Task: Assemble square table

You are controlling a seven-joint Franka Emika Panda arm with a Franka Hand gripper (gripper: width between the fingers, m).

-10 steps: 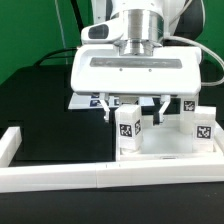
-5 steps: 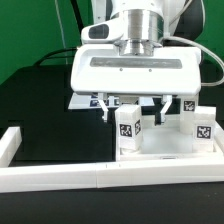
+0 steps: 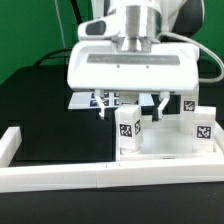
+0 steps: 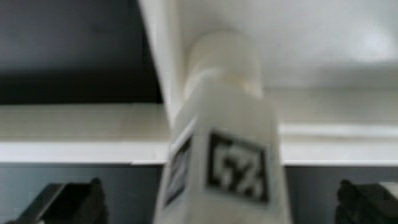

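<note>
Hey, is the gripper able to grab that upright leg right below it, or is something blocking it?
Probably yes. The gripper hangs open just above the upright leg, and in the wrist view the leg stands between the fingers with nothing in between.

The tool hides most of the marker board behind it. The tabletop is cut off at the exterior view's right edge. In the wrist view, the leg is blurred, its tag perhaps unreadable.
</note>
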